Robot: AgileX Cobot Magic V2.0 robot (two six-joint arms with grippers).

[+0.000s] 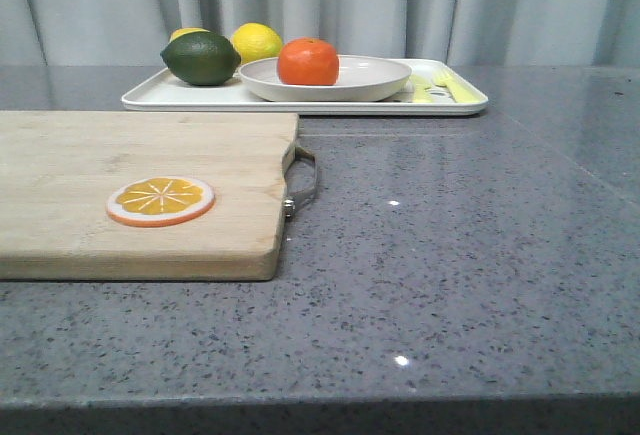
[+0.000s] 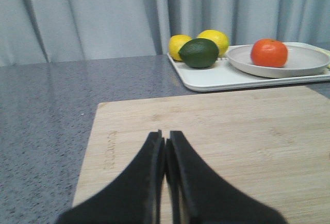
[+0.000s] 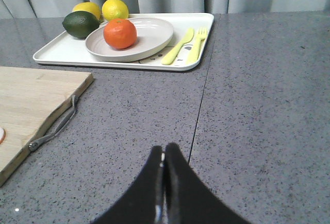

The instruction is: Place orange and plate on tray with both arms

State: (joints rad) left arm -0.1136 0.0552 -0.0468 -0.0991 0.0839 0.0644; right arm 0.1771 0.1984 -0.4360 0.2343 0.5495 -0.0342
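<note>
The orange point(image 1: 308, 62) sits in the off-white plate point(image 1: 380, 79), and the plate rests on the white tray point(image 1: 150, 96) at the back of the table. The same shows in the left wrist view: orange point(image 2: 269, 52), plate point(image 2: 304, 63), tray point(image 2: 206, 80); and in the right wrist view: orange point(image 3: 120, 33), plate point(image 3: 154, 33), tray point(image 3: 56, 53). My left gripper point(image 2: 166, 136) is shut and empty over the wooden cutting board. My right gripper point(image 3: 164, 149) is shut and empty over the grey countertop. Neither arm shows in the front view.
A dark green lime point(image 1: 201, 58) and two yellow lemons point(image 1: 257, 42) lie on the tray's left part. Yellow-green fork and knife point(image 1: 445, 86) lie on its right part. A wooden cutting board point(image 1: 100, 155) with a metal handle point(image 1: 303, 180) carries an orange slice point(image 1: 160, 201).
</note>
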